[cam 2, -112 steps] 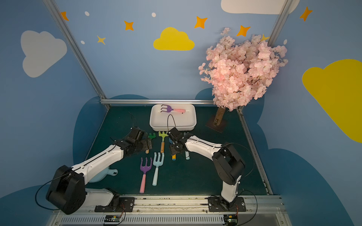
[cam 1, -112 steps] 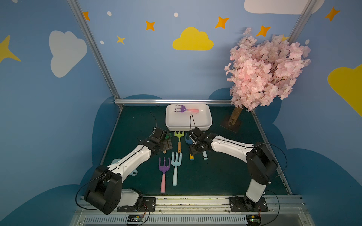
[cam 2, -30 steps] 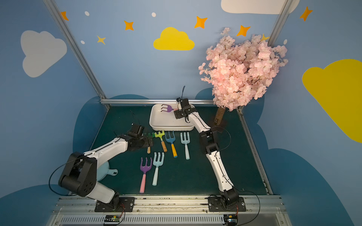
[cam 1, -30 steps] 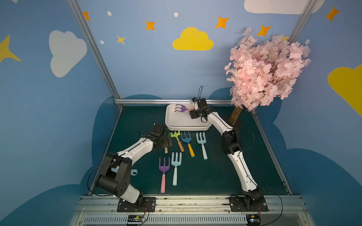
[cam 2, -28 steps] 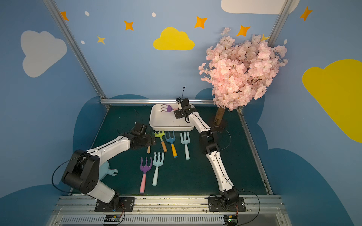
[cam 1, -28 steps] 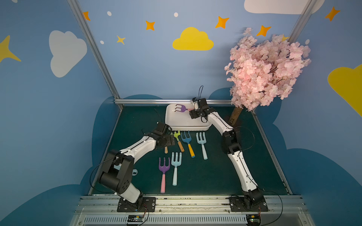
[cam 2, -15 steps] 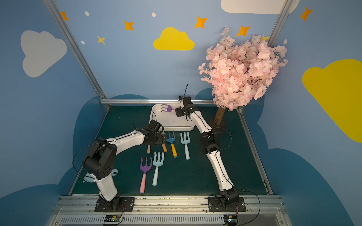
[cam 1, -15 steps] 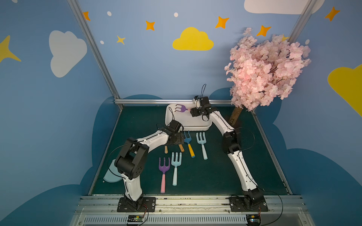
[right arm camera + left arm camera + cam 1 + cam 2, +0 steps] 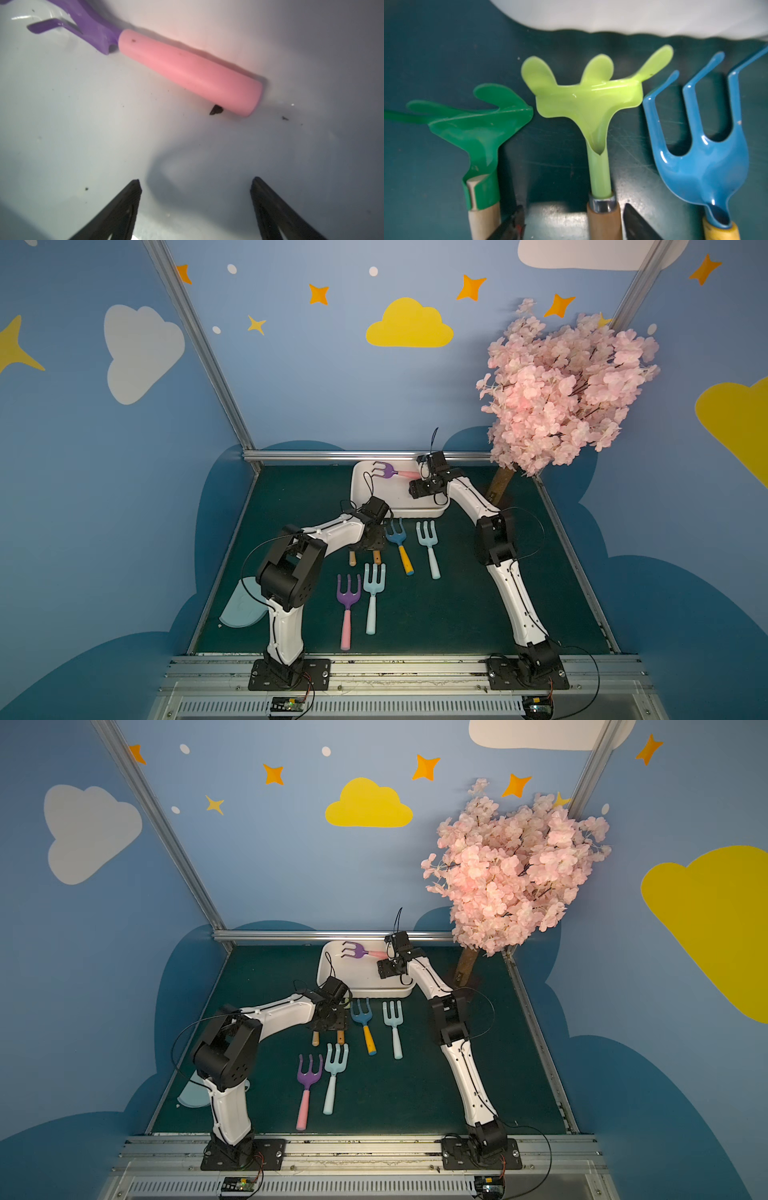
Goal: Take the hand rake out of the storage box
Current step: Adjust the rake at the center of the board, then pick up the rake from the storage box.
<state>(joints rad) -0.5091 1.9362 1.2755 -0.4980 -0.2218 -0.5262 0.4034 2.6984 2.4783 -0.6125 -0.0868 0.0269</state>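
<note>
nearest me, a purple rake [image 9: 348, 602] and a pale blue rake [image 9: 373, 594] lay loose on the mat [image 9: 457, 605]. further in, the left gripper [image 9: 573, 205] sat low, jaws spread either side of the wooden handle of the lime rake [image 9: 589, 104], not pinching it. at 12 o'clock the storage box [image 9: 376, 499] held the hand rake [image 9: 390, 473] along its far wall, tines to 9 o'clock, pink handle to 3. the right gripper [image 9: 196, 179] hung over the box floor, jaws wide, short of that handle. the reaching step, i reckoned: next it needed to advance, straddle the handle and close.
</note>
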